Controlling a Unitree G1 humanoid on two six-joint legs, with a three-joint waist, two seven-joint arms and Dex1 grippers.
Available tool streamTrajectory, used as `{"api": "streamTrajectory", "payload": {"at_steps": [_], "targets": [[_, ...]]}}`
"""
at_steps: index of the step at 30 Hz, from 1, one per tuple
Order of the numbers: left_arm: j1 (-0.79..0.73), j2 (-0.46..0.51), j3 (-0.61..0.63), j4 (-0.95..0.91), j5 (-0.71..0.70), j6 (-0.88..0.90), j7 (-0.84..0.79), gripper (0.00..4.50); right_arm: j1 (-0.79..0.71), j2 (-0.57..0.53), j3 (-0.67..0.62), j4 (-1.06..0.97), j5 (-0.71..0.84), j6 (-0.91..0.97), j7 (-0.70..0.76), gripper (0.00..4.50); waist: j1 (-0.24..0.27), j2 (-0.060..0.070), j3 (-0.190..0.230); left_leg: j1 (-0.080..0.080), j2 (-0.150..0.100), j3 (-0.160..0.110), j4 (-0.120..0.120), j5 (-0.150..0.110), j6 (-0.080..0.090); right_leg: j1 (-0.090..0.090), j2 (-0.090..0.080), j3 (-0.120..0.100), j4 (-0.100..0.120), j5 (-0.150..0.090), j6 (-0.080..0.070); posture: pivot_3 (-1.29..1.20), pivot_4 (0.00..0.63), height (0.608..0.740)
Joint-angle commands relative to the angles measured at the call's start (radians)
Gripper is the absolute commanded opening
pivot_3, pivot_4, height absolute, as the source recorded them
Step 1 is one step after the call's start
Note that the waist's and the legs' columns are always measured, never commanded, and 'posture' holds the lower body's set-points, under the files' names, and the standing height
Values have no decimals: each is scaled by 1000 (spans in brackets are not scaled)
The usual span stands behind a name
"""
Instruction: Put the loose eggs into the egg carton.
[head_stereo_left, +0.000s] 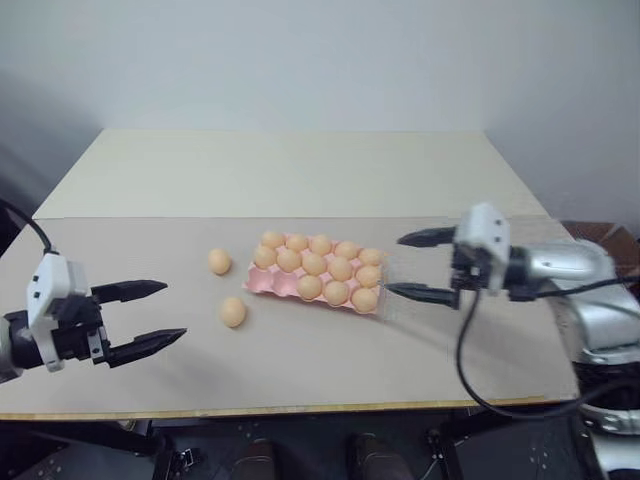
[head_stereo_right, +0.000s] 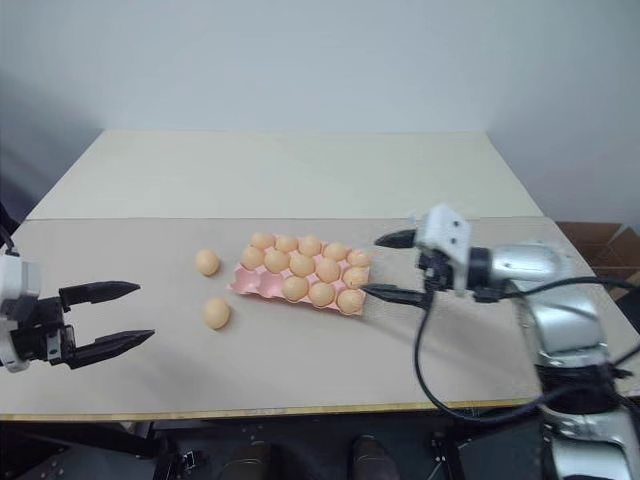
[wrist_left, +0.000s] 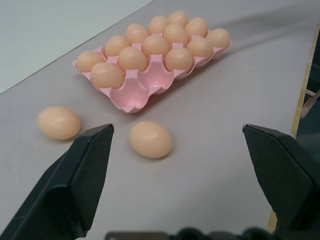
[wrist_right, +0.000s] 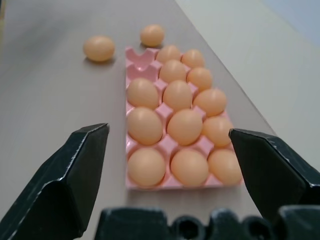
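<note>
**With two eggs loose, a careless reach is the main risk**

While both arms hang above the worktop with nothing held, the remaining hazards can be judged from how things lie. Nearest the robot, the left end effector is seen with its fingers spread wide, empty, and pointed toward the centre of the worktop. The near loose egg lies just ahead of it, and the far loose egg lies a little beyond, both resting on the bare surface beside the left end of the egg carton. Being smooth and oval, either egg is likely to roll if it is nudged by one finger before the other arrives; a roll toward the front edge would be hard to recover. A squeeze set too hard could crack a shell, while one set too lightly could let the egg slip on the way over.

Beyond the eggs, the carton is seen nearly full, with empty cups left at its left end. A tilted release there could knock a seated neighbour or leave the egg perched on a ridge. The light tray could also be shoved if it is struck.

Farthest to the right, the right end effector is held wide and empty just beside the carton's right end, where a stray sweep could push the tray.
</note>
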Motion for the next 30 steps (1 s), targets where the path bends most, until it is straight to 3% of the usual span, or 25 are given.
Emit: {"api": "streamTrajectory", "payload": {"at_steps": [1,6,17,23,30], "targets": [[6,8,30,12,9,-23,-9,4500,74,-92,-137,-28,114,11,116,4464,-2,0,0,0,0,0,0,0,0,0,0,0,0,0,0,0,150,740],[1,12,30,17,8,-21,-7,4500,163,-147,-177,-19,136,-18,140,4464,-6,0,0,1,0,0,0,0,0,1,0,0,0,0,0,0,150,740],[21,-7,32,-16,8,-21,14,4500,134,-141,-132,-5,134,-45,115,4464,-6,0,0,0,-1,0,0,0,0,0,-1,1,-1,0,0,0,150,740],[-90,-62,-176,22,126,-69,132,4500,91,-132,-100,18,132,-65,110,4464,0,0,0,1,-1,0,0,0,0,1,-1,1,0,0,0,0,150,740],[-314,-232,-424,212,294,-149,284,4500,100,-131,-102,-11,144,-63,98,4464,16,0,-1,-1,-1,0,0,0,0,1,0,2,-1,4,6,0,150,740]]}}
